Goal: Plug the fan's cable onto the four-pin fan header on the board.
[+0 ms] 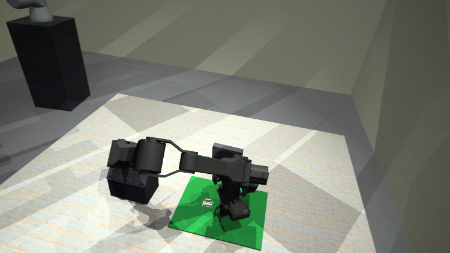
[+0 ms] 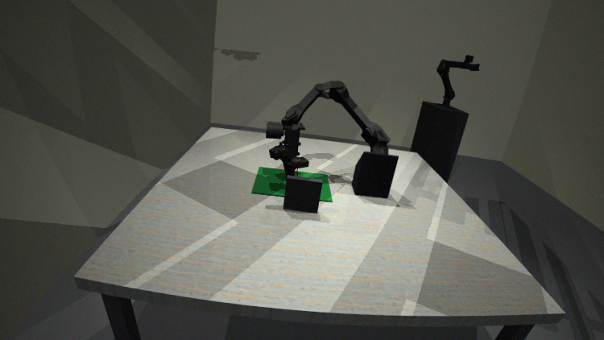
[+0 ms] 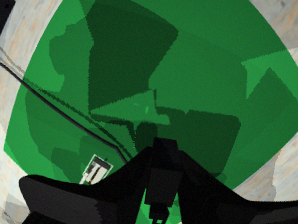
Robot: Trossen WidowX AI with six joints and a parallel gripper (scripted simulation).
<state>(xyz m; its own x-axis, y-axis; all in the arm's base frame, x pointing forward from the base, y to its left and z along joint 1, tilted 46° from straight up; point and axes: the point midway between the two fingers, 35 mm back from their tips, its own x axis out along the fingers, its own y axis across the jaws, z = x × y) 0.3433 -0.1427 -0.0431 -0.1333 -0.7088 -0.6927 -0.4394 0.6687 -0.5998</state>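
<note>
The green board (image 1: 188,192) (image 2: 262,185) (image 3: 210,55) lies flat on the table. The white four-pin fan header (image 1: 207,202) (image 3: 98,170) stands on it; in the wrist view it is left of the fingers, partly covered by the left one. My gripper (image 1: 222,211) (image 2: 289,172) (image 3: 164,153) points down over the board, shut on the black plug (image 3: 163,186), which is beside the header, not on it. The plug's height above the board cannot be told. The dark cable (image 3: 117,148) runs from the plug to the upper left in the wrist view.
The black square fan (image 1: 227,148) (image 2: 302,195) stands upright at the board's edge. The arm's dark base block (image 1: 132,187) (image 2: 374,175) stands beside the board. A second arm on a tall black pedestal (image 1: 50,62) (image 2: 439,134) stands off the table.
</note>
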